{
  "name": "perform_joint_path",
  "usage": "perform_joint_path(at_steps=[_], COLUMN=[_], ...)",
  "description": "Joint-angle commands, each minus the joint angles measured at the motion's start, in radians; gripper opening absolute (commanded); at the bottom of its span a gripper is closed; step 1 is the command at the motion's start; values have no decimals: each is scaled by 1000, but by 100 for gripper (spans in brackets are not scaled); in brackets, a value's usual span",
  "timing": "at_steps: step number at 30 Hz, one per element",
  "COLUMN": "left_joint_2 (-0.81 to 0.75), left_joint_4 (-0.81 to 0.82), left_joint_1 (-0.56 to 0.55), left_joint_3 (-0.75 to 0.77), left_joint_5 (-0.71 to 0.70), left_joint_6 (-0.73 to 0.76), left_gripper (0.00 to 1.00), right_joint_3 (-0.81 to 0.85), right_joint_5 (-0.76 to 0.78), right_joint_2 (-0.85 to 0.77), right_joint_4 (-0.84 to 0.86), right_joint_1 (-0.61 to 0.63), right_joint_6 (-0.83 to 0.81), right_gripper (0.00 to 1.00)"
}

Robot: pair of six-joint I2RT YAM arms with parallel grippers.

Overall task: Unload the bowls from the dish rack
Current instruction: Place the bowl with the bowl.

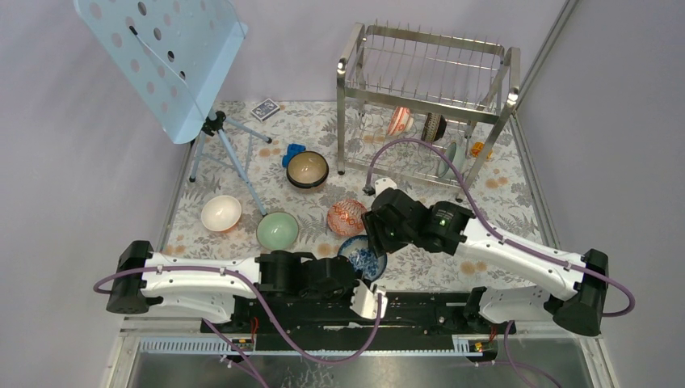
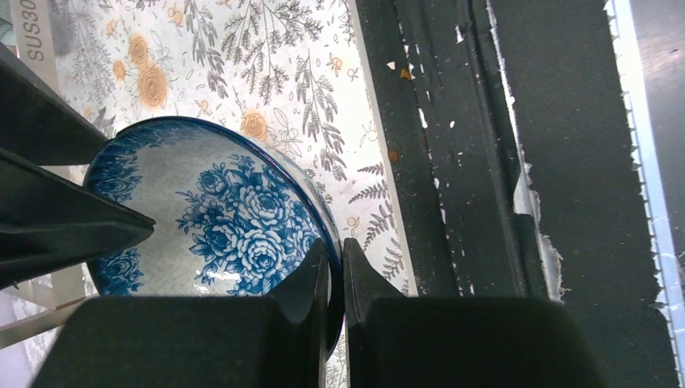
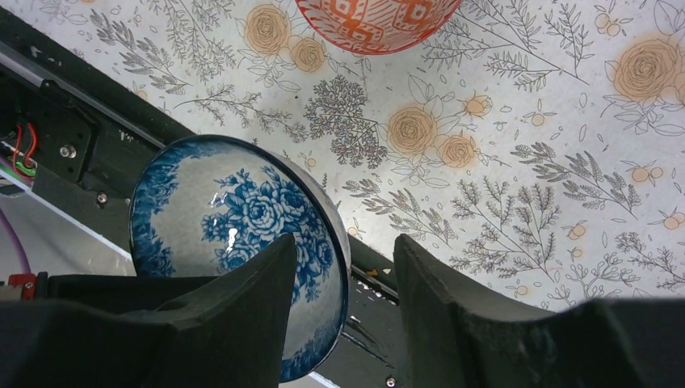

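Now the rack (image 1: 342, 121) stands far back on the right, with a few bowls (image 1: 434, 127) on its low shelf. The blue bowl (image 3: 234, 218) is out of it, tipped up down in front. The left gripper (image 2: 336, 250) pinches its rim tight. The right gripper (image 3: 343, 242) is half wide, with one finger inside the rim and one outside.

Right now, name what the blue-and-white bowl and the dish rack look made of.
The blue-and-white bowl: likely glazed ceramic, glossy; light glints on its painted roses. The dish rack: probably stainless steel, polished; bright shiny tubes and thin wires.
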Motion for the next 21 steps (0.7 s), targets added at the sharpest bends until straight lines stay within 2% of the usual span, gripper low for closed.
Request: perform_joint_path(at_steps=[1,7,16,18,21], left_joint_2=[-15,-35,-41,-42,-42], left_joint_4=[41,42,43,44,43], left_joint_1=[-9,-13,-19,-20,-21], left_joint_3=[51,46,47,46,46], left_joint_5=[27,18,17,14,6], left_joint_6=[-18,-38,-51,-56,-64], left_gripper=[0,0,0,0,0], right_joint_3=[33,21,1,-6,-9], right_joint_5=[70,90,95,93,88], right_joint_2=[10,26,48,49,50], right_joint_4=[-10,-19,-18,-13,-11], right_joint_1=[23,41,57,58,59], right_joint_6=[20,32,50,51,52], right_gripper=[52,40,38,33,19])
